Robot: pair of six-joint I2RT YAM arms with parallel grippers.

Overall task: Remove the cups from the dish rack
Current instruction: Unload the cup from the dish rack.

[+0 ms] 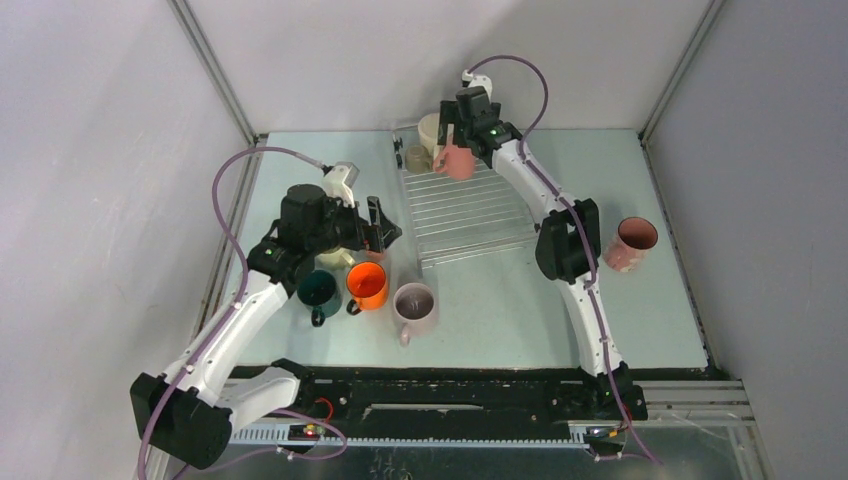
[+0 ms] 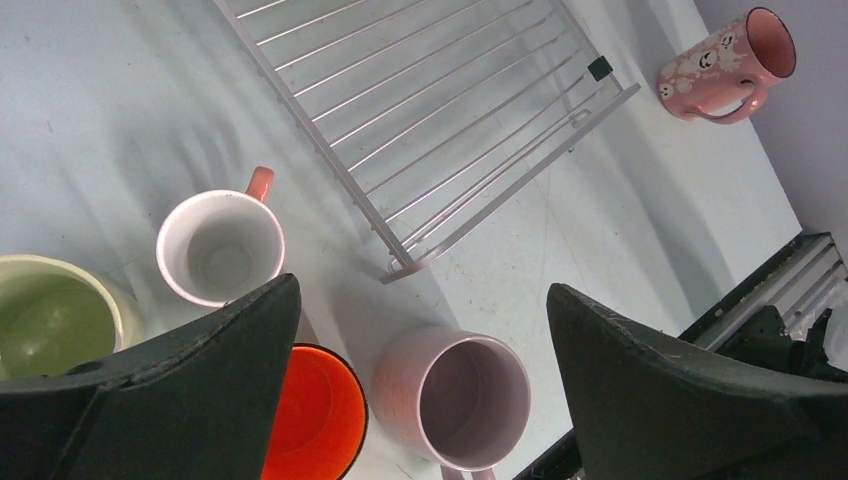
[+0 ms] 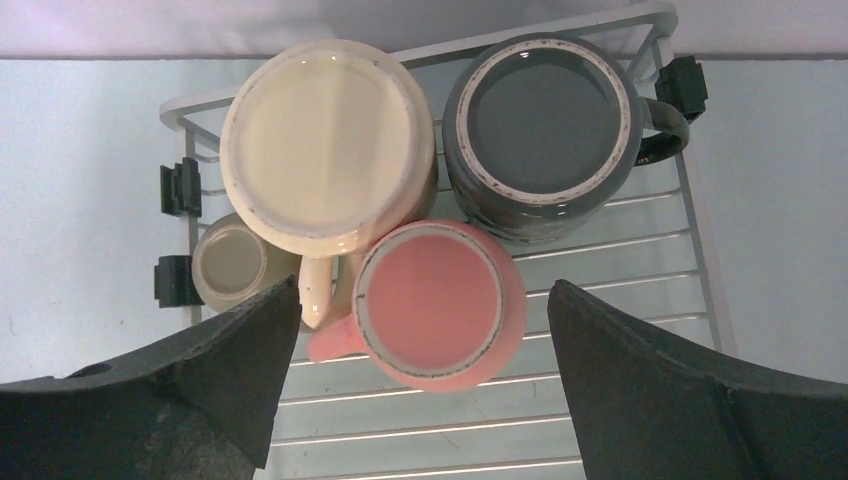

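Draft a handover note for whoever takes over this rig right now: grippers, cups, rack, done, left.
Left gripper: open, empty, above unloaded cups beside the dish rack.
Right gripper: open, empty, over the pink cup at the rack's far end.
Done: six on the table: dark teal cup, orange cup, mauve cup, pale green cup, white-lined cup, floral pink mug.
Left: four upside down in the rack: pink cup, cream cup, dark grey cup, small beige cup.

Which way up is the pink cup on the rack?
Upside down. In the right wrist view the pink cup shows its flat base and foot ring upward, no hollow, sitting on the rack.
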